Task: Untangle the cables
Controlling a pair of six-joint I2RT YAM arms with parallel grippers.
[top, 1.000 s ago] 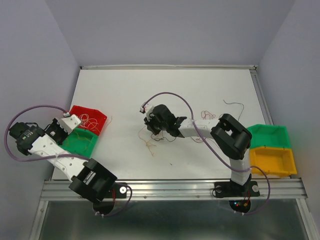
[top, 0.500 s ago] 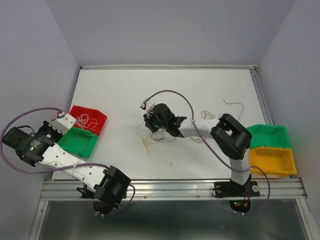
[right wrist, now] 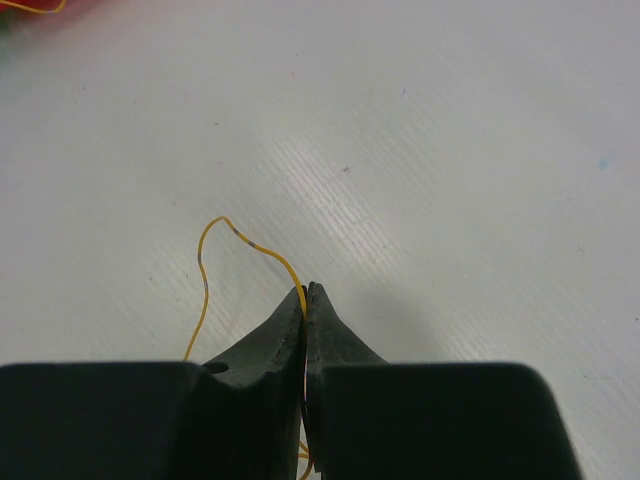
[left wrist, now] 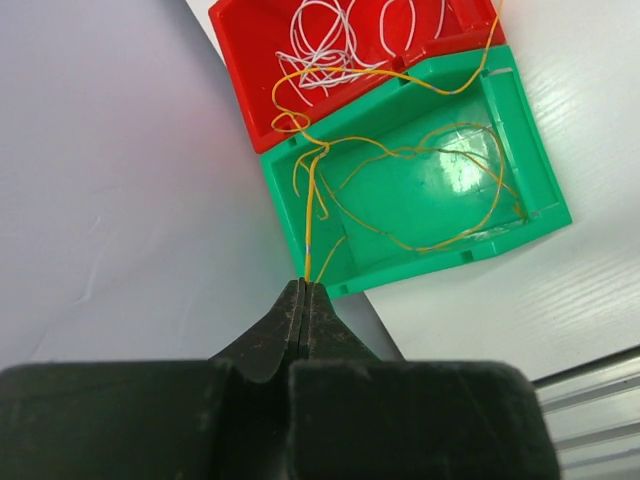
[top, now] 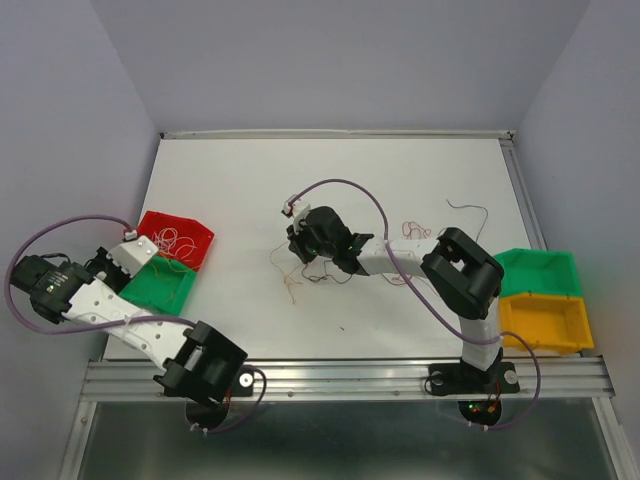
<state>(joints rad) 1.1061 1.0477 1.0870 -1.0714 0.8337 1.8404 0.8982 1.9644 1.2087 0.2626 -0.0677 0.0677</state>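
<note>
White table (top: 250, 180), hair-thin tangled cables (left wrist: 309, 215)

One yellow cable (left wrist: 309, 225) loops through the green bin (left wrist: 400, 200), its end pinched in the left fingers (left wrist: 285, 325); another yellow strand (right wrist: 222, 219) arcs from the right fingers (right wrist: 280, 340). Reddish loops (top: 413, 229) lie on the bench (top: 250, 180).

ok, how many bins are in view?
4, and none looks hidden. The red bin and the left green bin sit together on the left side. The right green bin and the yellow bin are at the far right.
</note>
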